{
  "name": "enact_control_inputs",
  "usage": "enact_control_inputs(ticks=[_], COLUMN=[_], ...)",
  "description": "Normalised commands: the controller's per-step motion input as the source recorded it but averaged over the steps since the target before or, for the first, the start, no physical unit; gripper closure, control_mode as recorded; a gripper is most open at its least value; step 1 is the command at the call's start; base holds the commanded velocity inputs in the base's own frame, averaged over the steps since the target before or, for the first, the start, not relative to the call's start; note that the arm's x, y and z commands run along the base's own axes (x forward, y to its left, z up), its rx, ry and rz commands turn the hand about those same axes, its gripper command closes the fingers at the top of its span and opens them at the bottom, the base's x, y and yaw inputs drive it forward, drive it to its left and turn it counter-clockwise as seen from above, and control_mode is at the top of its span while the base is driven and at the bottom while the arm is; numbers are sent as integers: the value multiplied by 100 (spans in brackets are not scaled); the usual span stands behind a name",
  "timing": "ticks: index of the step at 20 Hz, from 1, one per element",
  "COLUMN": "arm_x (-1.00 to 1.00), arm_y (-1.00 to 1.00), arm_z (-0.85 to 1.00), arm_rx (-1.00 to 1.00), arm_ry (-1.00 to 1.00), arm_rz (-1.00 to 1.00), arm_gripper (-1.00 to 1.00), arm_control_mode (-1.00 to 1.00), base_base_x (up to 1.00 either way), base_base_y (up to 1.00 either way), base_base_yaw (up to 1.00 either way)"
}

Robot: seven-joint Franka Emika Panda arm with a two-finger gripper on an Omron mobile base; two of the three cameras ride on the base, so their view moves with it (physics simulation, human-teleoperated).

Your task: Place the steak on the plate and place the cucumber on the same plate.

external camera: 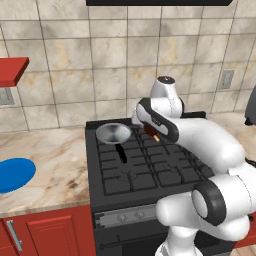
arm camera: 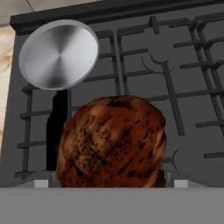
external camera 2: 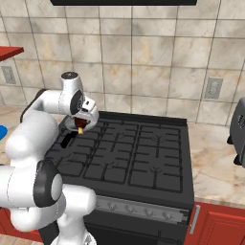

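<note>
Gripper is holding the steak aloft over the stove's back-left burner beside the pan, jaws spread wide and clamped on it; carry step looks underway, next calling for a swing left to the plate on the counter.

Kitchen, gas stove, tiled wall, marble counter
</note>
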Motion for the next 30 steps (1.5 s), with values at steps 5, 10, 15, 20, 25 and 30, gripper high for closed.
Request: enact_control_inputs(ticks=[5,10,15,20,25,30], arm_x=[-35,-4,0,0,0,0], arm_y=[-2,21,0,0,0,0], arm_z=[-2,0,0,0,0,0], arm_rx=[0,0,0,0,0,0], arm_ry=[4,1,0,0,0,0], arm_rz=[-1,0,0,0,0,0], arm_gripper=[100,100,100,100,100,100], arm_control_mode=[-100,-100,100,100,100,100], base_base_x=[0,0,-16,-5,-13,-9], base_base_y=[0,0,80,85,70,65], base_base_yaw=[0,0,-4,-6,-3,-1])
